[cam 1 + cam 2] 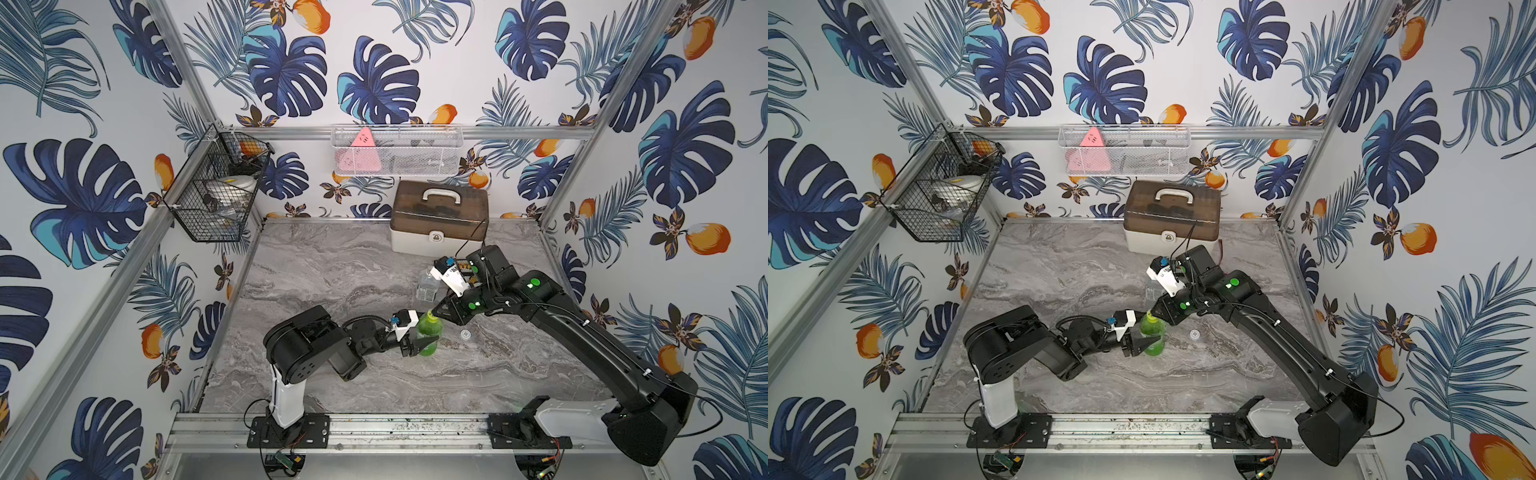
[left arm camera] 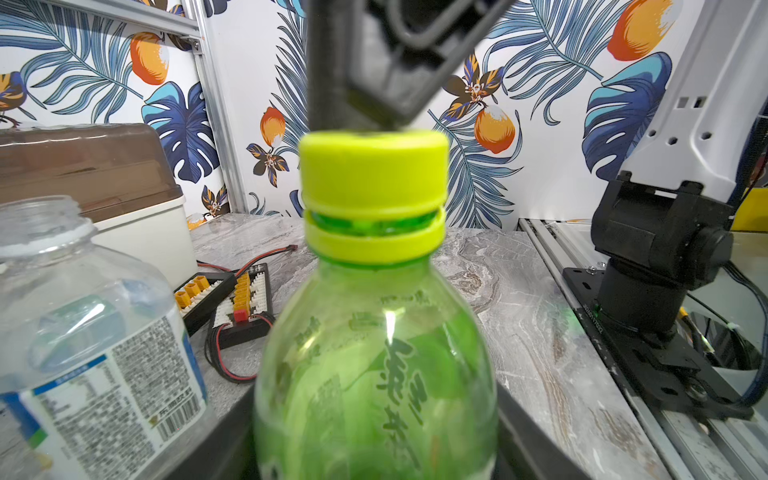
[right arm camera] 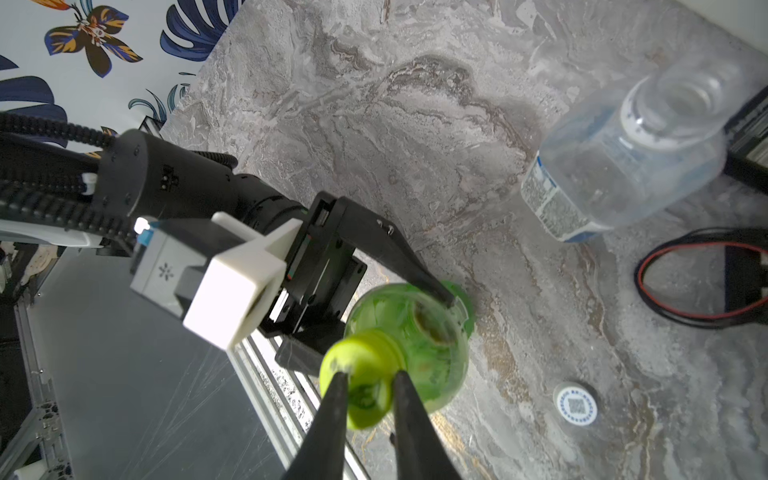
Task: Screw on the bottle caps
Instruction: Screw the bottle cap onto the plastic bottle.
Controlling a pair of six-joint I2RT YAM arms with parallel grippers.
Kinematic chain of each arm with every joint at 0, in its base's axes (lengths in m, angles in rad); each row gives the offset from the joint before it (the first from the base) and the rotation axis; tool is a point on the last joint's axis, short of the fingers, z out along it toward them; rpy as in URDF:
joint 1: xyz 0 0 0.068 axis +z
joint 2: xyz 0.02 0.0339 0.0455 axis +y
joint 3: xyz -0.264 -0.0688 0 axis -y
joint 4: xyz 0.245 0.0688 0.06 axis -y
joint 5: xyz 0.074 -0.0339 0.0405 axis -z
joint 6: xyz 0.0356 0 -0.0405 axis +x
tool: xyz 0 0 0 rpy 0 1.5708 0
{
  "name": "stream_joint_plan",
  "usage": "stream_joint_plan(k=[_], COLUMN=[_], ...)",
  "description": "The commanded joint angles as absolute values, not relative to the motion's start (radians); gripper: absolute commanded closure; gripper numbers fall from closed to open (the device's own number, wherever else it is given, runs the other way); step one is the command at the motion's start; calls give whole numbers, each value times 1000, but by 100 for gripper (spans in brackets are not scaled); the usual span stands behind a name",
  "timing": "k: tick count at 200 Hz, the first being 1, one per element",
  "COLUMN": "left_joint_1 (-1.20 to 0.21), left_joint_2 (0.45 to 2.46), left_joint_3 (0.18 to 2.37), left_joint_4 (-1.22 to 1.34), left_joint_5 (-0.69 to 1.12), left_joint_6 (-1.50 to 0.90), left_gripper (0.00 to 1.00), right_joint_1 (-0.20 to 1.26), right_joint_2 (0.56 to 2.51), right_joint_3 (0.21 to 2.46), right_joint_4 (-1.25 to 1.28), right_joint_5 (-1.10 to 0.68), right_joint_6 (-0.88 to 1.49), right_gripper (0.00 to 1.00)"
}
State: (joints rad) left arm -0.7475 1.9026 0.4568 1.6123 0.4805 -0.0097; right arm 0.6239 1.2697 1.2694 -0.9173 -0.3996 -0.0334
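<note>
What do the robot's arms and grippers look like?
The left arm and right arm are black with a white lower link and black cables; the right shows green lights. Each wrist carries a white block with a blue plug. The left gripper and right gripper have black tapered fingers.

Grey marble-look bench [image 1: 332, 266] with a storage box [image 1: 438, 218] at the back, brown lid, white handle. Just in front of it lies a connector board [image 2: 239, 299] with yellow plugs and red-black wires. Up on the leafy wallpaper [image 1: 519, 83] hang a black wire basket [image 1: 216, 187] and a white mesh basket [image 1: 397, 151] holding a pink triangle thing [image 1: 360, 156].
</note>
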Motion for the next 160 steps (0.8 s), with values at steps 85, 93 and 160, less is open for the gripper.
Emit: stream_joint_plan(k=[85, 93, 160], left_joint_1=[-744, -744, -744], left_joint_2=[1903, 1899, 1839], left_joint_3=[459, 459, 455], left_joint_4=[1546, 1545, 1534], left_joint_5=[462, 463, 426], left_joint_6=[15, 22, 80], left_gripper=[33, 33, 33], right_joint_1=[712, 729, 848], right_joint_2=[1428, 1445, 1564], right_joint_3=[1647, 1657, 1777], right_joint_4=[-1376, -1380, -1389], right_joint_5=[-111, -100, 26], right_joint_6=[-170, -176, -163], right_gripper=[50, 49, 48])
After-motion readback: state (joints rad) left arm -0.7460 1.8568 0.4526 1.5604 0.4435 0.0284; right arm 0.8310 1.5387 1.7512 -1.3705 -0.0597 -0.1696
